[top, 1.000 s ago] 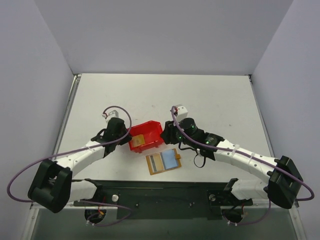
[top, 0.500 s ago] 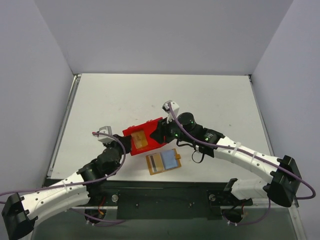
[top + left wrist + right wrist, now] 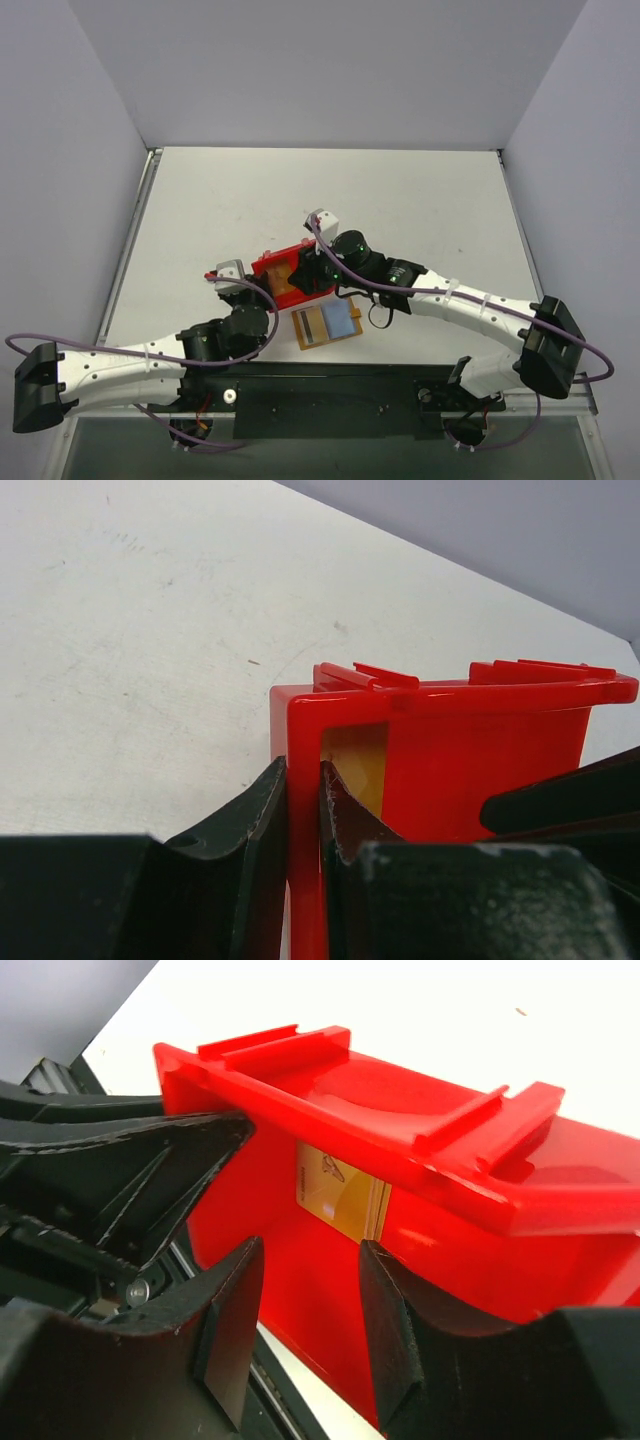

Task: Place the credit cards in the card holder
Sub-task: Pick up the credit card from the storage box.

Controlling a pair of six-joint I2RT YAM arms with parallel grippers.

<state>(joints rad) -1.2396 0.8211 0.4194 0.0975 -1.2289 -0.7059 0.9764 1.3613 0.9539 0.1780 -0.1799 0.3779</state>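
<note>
The credit cards (image 3: 345,1196) are golden and stand stacked against the inner wall of a tilted red bin (image 3: 430,1150); they also show in the top view (image 3: 282,279) and the left wrist view (image 3: 356,767). My left gripper (image 3: 305,825) is shut on the bin's left wall, one finger inside and one outside. My right gripper (image 3: 310,1305) is open, its fingertips inside the bin just short of the cards and holding nothing. The card holder (image 3: 327,323) lies open on the table, orange-tan with a light blue panel, just in front of the bin (image 3: 300,256).
The left gripper's black fingers (image 3: 150,1165) sit close to the left of my right gripper at the bin's rim. The black base rail (image 3: 330,385) runs along the near edge in front of the card holder. Grey walls enclose the table (image 3: 400,200).
The left arm rose and turned, still gripping the bin's wall. The bin tipped and was lifted. The right gripper moved left into the bin's opening.
</note>
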